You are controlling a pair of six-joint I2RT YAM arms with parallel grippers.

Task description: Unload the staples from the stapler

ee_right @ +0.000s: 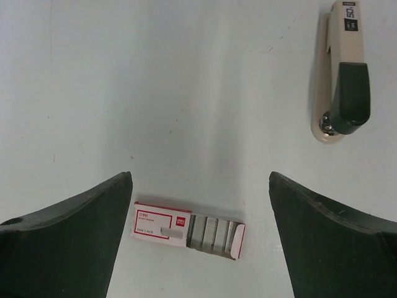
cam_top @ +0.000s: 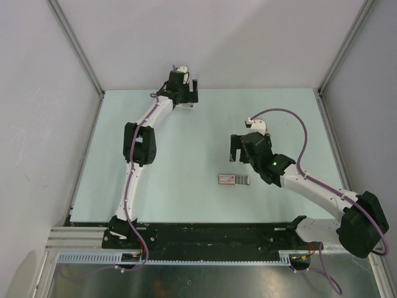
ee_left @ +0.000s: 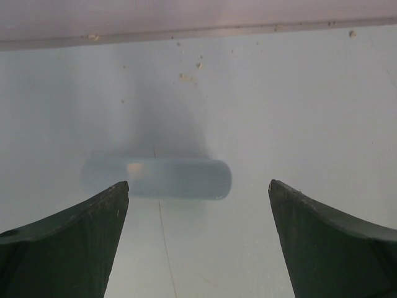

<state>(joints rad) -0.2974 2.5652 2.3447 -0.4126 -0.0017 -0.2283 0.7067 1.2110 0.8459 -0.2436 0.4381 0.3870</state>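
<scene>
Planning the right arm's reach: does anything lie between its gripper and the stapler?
Nothing visible. In the right wrist view only bare table separates the open right gripper from the stapler; the staple box lies nearer the camera, off that line.

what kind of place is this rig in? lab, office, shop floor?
Likely a lab robot test cell: plain panel walls box in a pale table, the left arm and right arm are bolted to a rail at its near edge, and a staple box lies on it.
</scene>
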